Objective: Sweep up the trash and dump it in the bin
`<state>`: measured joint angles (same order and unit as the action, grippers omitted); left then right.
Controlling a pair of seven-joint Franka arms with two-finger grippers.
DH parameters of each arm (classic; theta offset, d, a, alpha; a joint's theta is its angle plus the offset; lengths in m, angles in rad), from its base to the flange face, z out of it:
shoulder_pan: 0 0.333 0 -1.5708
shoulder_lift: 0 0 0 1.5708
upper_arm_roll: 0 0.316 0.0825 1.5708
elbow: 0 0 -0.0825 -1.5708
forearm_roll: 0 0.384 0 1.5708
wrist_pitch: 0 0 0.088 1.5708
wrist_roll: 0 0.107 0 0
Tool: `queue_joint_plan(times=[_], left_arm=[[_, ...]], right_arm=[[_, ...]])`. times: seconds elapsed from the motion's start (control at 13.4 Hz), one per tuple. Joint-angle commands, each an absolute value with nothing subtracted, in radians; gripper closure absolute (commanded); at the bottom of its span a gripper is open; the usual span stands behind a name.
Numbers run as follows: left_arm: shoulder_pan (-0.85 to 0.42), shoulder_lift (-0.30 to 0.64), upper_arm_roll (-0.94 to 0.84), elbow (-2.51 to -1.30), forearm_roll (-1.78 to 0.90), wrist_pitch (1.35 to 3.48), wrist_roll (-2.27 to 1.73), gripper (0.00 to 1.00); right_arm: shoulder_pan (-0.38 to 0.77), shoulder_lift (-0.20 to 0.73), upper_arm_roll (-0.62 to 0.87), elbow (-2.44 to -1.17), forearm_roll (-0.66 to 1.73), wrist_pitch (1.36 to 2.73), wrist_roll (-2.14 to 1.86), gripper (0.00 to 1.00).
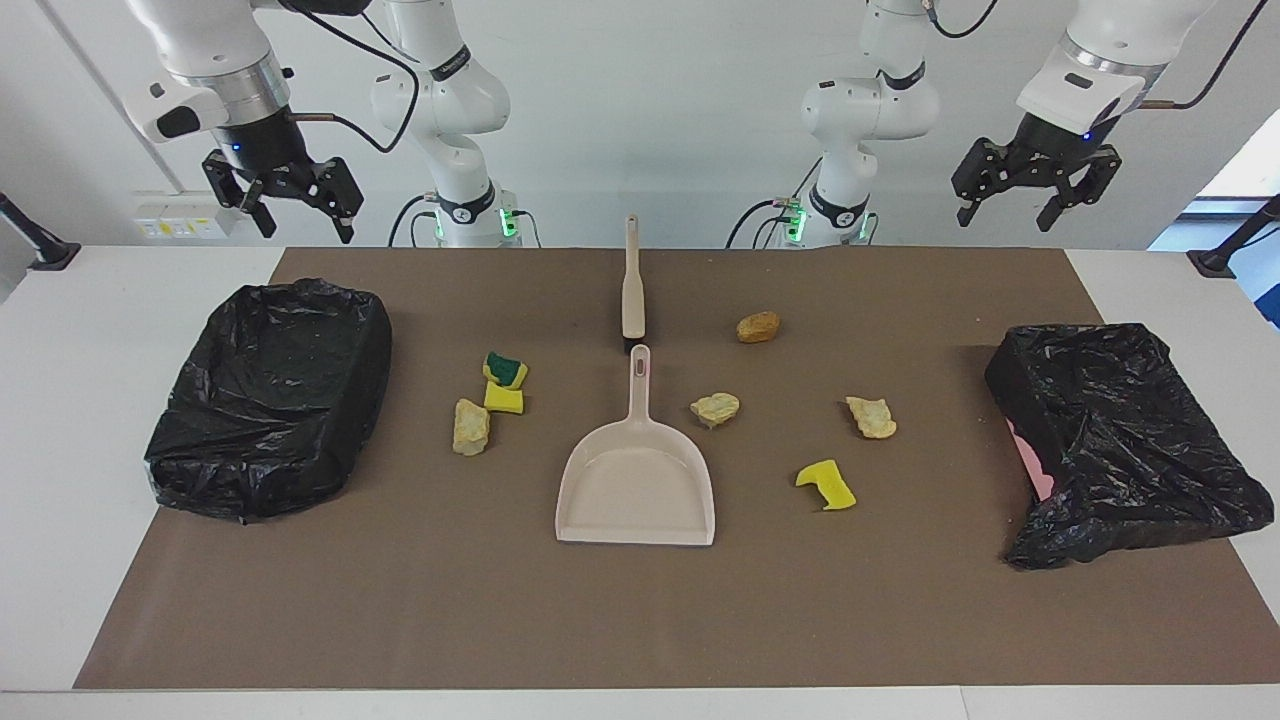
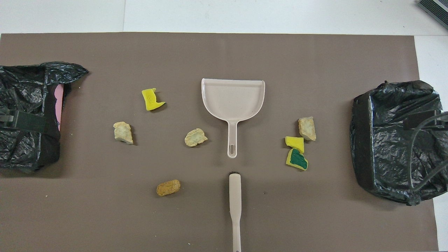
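Several trash scraps lie on the brown mat. A green-topped sponge, a yellow sponge and a tan lump lie toward the right arm's end. Two tan lumps, a brown lump and a yellow sponge lie toward the left arm's end. The beige dustpan lies in the middle, handle toward the robots. The brush lies in line with it, nearer the robots. My right gripper and left gripper hang open and empty, high over the bins at the mat's two ends.
A black-bagged bin stands at the right arm's end of the mat. Another black-bagged bin, with pink showing at its side, stands at the left arm's end. White table surrounds the mat.
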<state>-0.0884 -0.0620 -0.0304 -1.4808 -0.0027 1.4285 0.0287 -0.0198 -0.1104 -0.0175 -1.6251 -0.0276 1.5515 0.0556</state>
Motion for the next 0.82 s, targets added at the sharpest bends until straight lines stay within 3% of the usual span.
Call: queue_joint_plan(times=[0.0,0.75], left_arm=[[-0.098,-0.072,-0.028,-1.482,-0.008,1.416,0.023,0.0],[-0.11,-0.097,-0.063,-1.514,-0.014,1.411,0.008,0.0]], right_arm=[[-0.025,-0.123,-0.018,-1.631,-0.017,1.526,0.029,0.0],[-0.023,-0.138,-0.017,-1.651,-0.017,1.515,0.037,0.0]])
